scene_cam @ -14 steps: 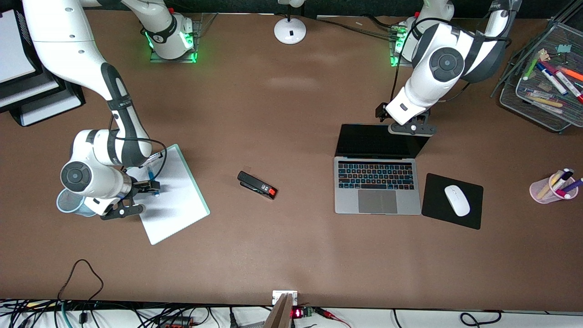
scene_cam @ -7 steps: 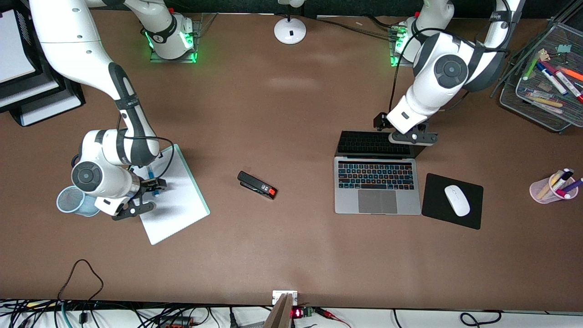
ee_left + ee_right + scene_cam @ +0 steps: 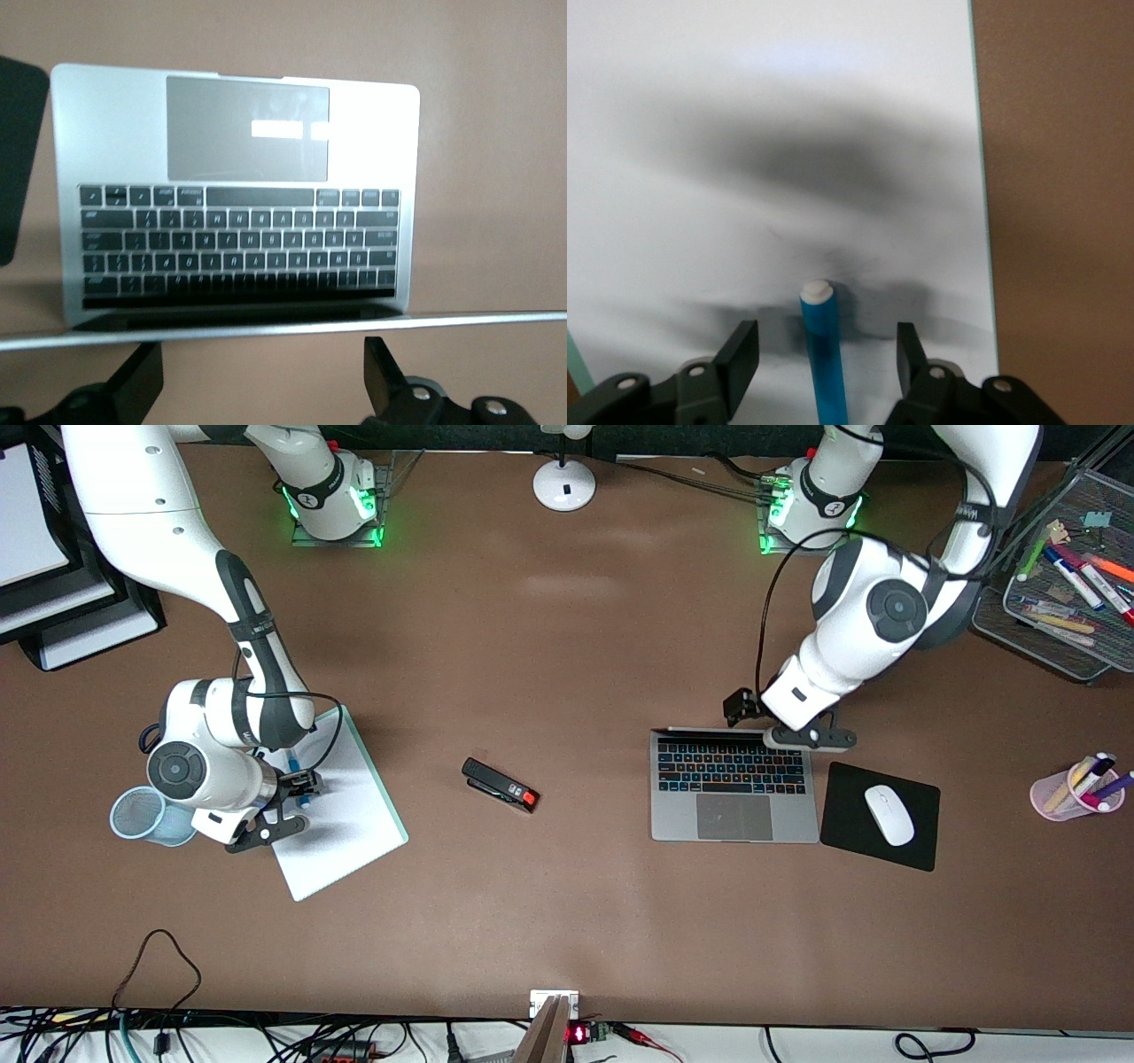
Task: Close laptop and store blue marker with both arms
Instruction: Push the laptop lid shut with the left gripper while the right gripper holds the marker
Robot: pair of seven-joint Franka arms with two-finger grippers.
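The laptop [image 3: 733, 784] sits under the left gripper [image 3: 802, 737], whose open fingers are behind the lid's edge to push it down. On the white pad [image 3: 341, 815], the blue marker [image 3: 824, 354] lies between the right gripper's [image 3: 826, 354] open fingers, positioned for pickup.

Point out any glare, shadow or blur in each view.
Left wrist view: bright glare on the laptop trackpad, keys blurred. Right wrist view: soft dark shadows across the white pad, blue marker fairly sharp. Front view: even light, green glow at both arm bases.
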